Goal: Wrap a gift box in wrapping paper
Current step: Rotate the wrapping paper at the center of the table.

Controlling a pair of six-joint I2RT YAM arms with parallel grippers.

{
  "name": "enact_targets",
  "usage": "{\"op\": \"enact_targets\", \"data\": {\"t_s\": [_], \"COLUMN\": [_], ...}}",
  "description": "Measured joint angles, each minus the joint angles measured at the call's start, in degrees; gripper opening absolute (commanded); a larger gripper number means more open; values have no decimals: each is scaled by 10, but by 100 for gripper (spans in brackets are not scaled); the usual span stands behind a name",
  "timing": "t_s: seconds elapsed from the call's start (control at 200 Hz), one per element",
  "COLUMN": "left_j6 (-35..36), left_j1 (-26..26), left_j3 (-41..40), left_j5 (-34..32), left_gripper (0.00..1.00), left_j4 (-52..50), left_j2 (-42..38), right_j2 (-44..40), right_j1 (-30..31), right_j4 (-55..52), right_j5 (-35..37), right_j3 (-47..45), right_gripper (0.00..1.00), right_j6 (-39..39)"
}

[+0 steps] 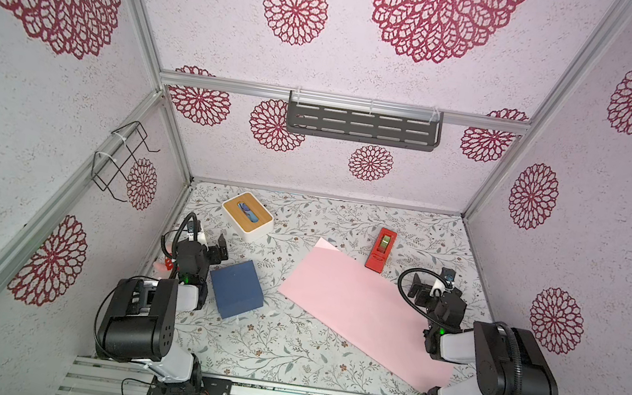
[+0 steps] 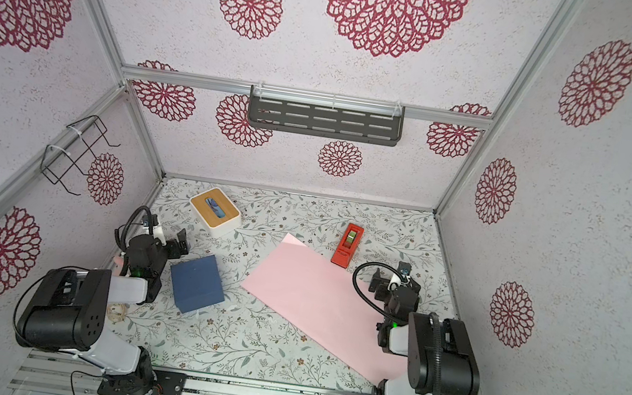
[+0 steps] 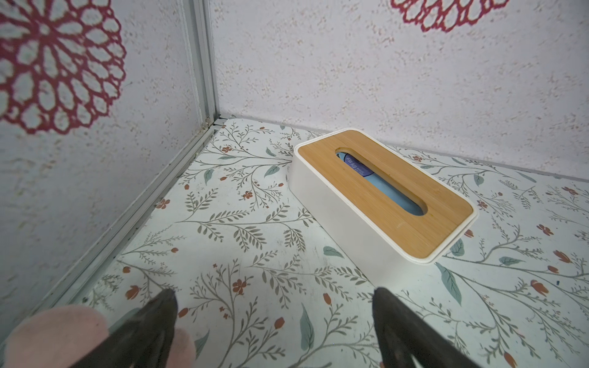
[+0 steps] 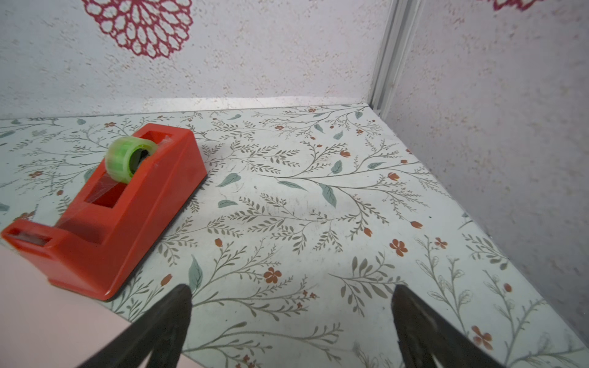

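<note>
**Wrapping paper** (image 1: 365,314): lies flat, pink face up, slanting from centre to near right. Its near-right corner runs beneath the right arm.
Risk: a thin, flat sheet offers no edge to pinch, so it may crease, tear or snag under that arm.

**Gift box** (image 1: 236,289): stands left of the sheet, apart from it.
Risk: if slid on, it would likely bunch the paper.

**Tape dispenser** (image 1: 381,249): sits just beside the sheet's far edge and may get knocked.

**Left gripper** (image 3: 274,296) and **right gripper** (image 4: 291,290): both spread wide, holding nothing.

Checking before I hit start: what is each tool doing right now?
Left tool: open, holding nothing.
Right tool: open, holding nothing.
</note>
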Motion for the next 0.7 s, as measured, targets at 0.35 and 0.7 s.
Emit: {"op": "enact_targets", "data": {"t_s": [0.35, 0.7], "left_j6": [-151, -178], "left_j1": [-10, -279], "left_j3": [104, 343], "left_j5": [-15, 144], "left_gripper": [97, 88], "left_j4": [-246, -449], "left_j2": [-221, 21], "right_j2": [-263, -107], "right_j1": [-4, 98], "right_j4": [-354, -722], "right_j5": [107, -80], "right_j3": [127, 276], "right_gripper": [92, 83], "right_j6": [194, 210]}}
